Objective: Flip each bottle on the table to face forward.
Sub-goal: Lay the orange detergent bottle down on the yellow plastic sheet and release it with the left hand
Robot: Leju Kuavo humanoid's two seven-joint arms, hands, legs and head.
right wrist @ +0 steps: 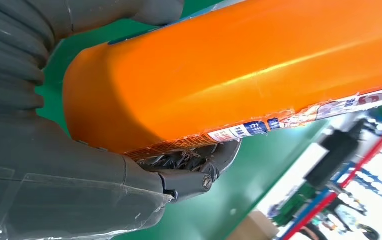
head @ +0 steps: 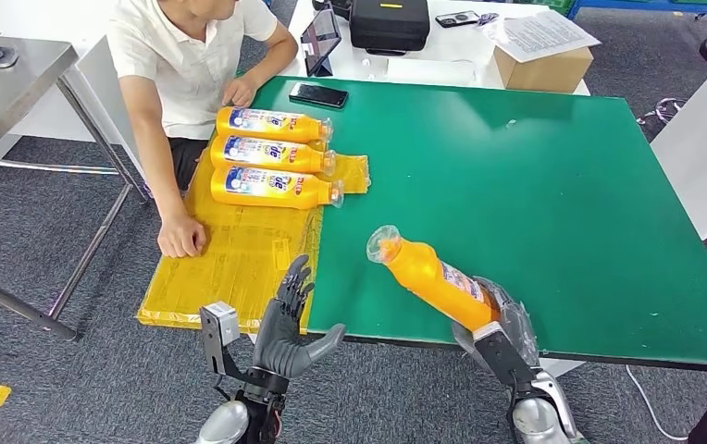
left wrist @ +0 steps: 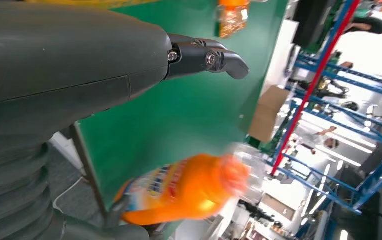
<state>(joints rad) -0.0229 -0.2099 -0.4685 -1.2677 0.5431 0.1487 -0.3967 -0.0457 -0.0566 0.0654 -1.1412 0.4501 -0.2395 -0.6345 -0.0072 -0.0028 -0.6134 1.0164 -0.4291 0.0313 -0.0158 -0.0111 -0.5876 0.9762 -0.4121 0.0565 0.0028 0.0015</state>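
The orange bottle (head: 435, 277) is being held by its base in the right hand (head: 498, 335), tilting up above the near edge of the green table (head: 553, 185) with its cap end pointing away, so the turning step is seemingly in hand. The left hand (head: 290, 324) is hovering empty with fingers spread beside the yellow sheet (head: 229, 268), where three bottles (head: 276, 155) are lying label-up by a person's hand (head: 181, 236); next, the bottle needs rolling label-up and laying down

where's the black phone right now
In the head view the black phone lies at the far left of the green table, beyond the three orange bottles, near the person's hand.
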